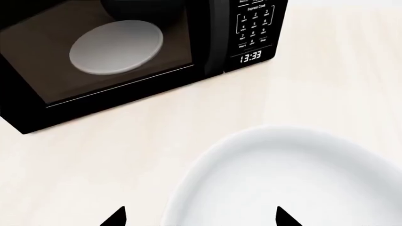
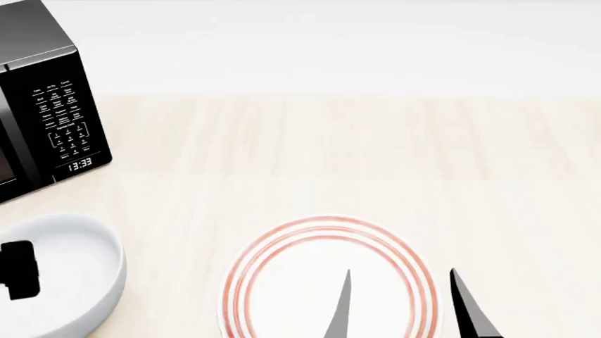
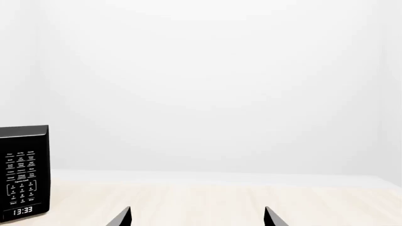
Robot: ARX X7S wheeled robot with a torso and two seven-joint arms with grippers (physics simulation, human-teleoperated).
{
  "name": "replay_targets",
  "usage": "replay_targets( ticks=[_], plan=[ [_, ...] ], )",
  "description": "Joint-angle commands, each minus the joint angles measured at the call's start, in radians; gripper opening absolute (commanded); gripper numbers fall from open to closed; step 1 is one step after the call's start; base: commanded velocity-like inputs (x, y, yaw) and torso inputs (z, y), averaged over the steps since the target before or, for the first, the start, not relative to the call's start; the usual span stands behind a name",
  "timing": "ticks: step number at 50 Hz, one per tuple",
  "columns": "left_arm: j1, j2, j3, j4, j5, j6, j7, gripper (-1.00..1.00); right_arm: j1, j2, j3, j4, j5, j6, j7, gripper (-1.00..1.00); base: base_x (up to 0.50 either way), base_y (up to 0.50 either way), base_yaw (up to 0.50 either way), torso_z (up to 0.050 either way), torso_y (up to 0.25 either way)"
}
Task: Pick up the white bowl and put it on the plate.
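Your left gripper [image 1: 199, 217] is spread wide, nothing in it; in its wrist view the two fingertips straddle the near-left rim of the bowl [image 1: 295, 183], one tip outside the wall, the other over the hollow. From the head camera only a dark block of that gripper [image 2: 19, 270] shows, over the bowl's left side. Whether it touches the bowl, you cannot tell.

The bowl [image 2: 70, 271] sits on the table [image 2: 329, 155], in front of the microwave [image 2: 52, 105] and just to the left of the plate [image 2: 329, 282], a small gap between them.

Expect a stiff, glossy thing: thick rounded walls, likely slick under the tips and with some weight, and liable to chip if dropped. Pinch the wall itself, one finger inside and one outside, seated well below the lip so it cannot pivot or slide out.

Your right gripper [image 2: 404, 310] hangs over the plate's right half, jaws apart and empty. It may crowd the set-down.
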Motion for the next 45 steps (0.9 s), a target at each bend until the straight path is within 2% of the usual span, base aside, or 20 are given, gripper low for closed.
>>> replay_targets(
  ticks=[1, 45],
  plan=[
    [-0.001, 0.006, 0.003, -0.04, 0.001, 0.024, 0.003, 1.0, 0.001, 0.006, -0.006, 0.005, 0.005, -0.005, 0.006, 1.0, 0.0, 0.0, 0.0, 0.0, 0.0],
    [0.012, 0.006, 0.0, -0.133, 0.006, 0.09, -0.002, 1.0, 0.008, 0.025, -0.029, 0.014, 0.021, -0.016, 0.024, 1.0, 0.0, 0.0, 0.0, 0.0, 0.0]
  ],
)
